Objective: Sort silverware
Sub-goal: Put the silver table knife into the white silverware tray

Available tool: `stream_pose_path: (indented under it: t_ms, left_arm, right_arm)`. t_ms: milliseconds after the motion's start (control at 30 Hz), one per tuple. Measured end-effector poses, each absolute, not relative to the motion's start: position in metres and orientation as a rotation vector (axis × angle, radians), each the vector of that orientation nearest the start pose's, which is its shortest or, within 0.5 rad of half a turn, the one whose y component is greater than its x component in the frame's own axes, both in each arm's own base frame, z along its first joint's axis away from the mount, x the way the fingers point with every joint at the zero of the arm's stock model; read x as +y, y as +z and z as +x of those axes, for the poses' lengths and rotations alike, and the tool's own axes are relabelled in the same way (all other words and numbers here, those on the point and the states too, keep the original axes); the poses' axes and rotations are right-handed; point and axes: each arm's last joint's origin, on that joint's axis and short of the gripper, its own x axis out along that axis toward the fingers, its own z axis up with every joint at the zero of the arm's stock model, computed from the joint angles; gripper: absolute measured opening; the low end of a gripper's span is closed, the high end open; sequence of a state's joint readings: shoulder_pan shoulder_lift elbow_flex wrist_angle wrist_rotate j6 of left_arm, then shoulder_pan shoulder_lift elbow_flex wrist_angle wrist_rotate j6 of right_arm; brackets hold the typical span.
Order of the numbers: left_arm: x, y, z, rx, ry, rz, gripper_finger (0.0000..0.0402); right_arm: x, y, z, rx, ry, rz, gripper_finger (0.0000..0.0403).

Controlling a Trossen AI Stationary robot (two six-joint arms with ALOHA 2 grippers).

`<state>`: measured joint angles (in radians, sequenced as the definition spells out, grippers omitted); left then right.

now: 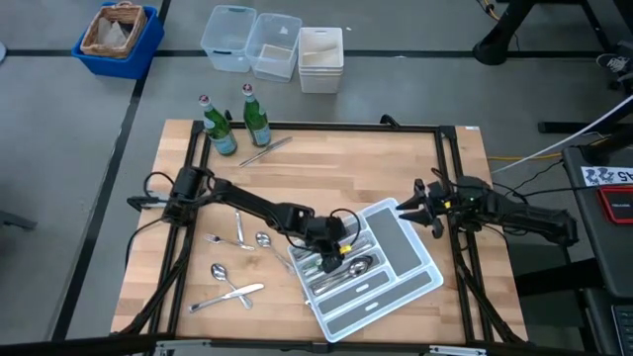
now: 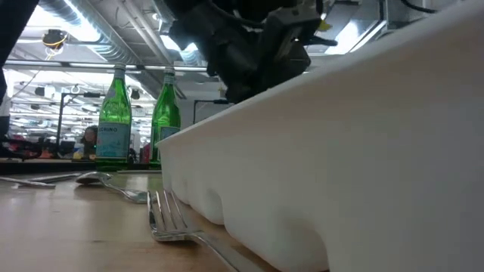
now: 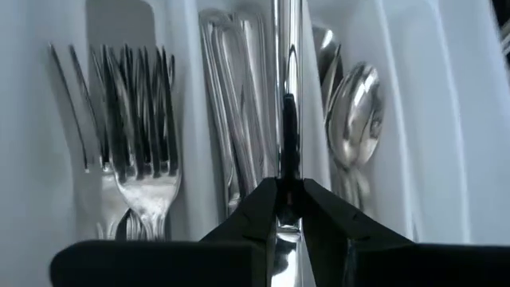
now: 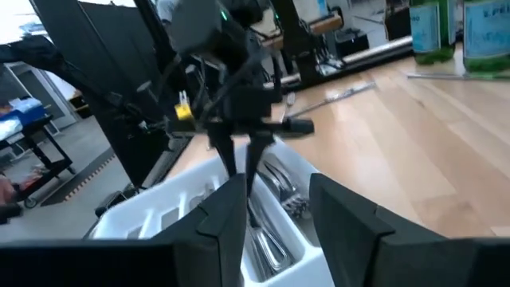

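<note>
1. Your left gripper (image 1: pixel 341 249) hangs over the white tray (image 1: pixel 415 287), above its narrow slots at the end nearest the table's middle.
2. Its jaws are nearly closed, pinching a slim shiny knife (image 3: pixel 288 104) that points down into the tray, over the divider between the middle slot and the spoon slot.
3. In the tray you see forks (image 3: pixel 143 143) in one slot, more handles in the middle one, and spoons (image 3: pixel 355 112) in the next.
4. Loose silverware (image 1: pixel 226 282) still lies on the table on the tray's bottle side; one fork (image 2: pixel 170 219) lies just beside the tray's wall.
5. Two green bottles (image 1: pixel 237 124) stand well apart from the tray, at the far edge.
6. Your right gripper (image 1: pixel 410 210) waits at the tray's far corner, jaws partly open and empty.
</note>
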<state>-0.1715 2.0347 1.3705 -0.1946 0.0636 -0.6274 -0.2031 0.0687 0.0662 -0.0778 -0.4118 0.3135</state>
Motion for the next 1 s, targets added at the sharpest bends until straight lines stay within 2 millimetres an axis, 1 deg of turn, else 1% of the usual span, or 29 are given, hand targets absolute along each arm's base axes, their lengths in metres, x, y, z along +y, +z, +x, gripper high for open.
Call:
stream_pose_path:
  t_ms: [133,267,600,700,867,967,1000]
  left_arm:
    - [-0.075,0.159,0.424,0.912,0.041,-0.491,0.0042]
    - [-0.075,0.16,0.425,0.899,-0.002,-0.411,0.0043]
    - [-0.073,0.159,0.425,0.903,-0.004,-0.401,0.0044]
    - [-0.071,0.159,0.425,0.905,0.012,-0.425,0.0064]
    - [-0.066,0.16,0.426,0.901,0.024,-0.447,0.0122]
    - [-0.061,0.164,0.427,0.889,0.032,-0.469,0.0142]
    - [-0.059,0.168,0.426,0.88,0.029,-0.475,0.0145]
  right_arm:
    - [-0.007,0.177,0.091,0.064,0.203,0.321,0.0143]
    - [-0.007,0.177,0.091,0.071,0.202,0.32,0.0143]
    - [-0.007,0.176,0.091,0.082,0.199,0.324,0.0143]
    - [-0.007,0.176,0.091,0.082,0.199,0.324,0.0143]
    - [-0.007,0.176,0.091,0.082,0.198,0.328,0.0143]
    - [-0.007,0.175,0.091,0.083,0.189,0.33,0.0143]
    - [-0.007,0.175,0.091,0.083,0.184,0.33,0.0143]
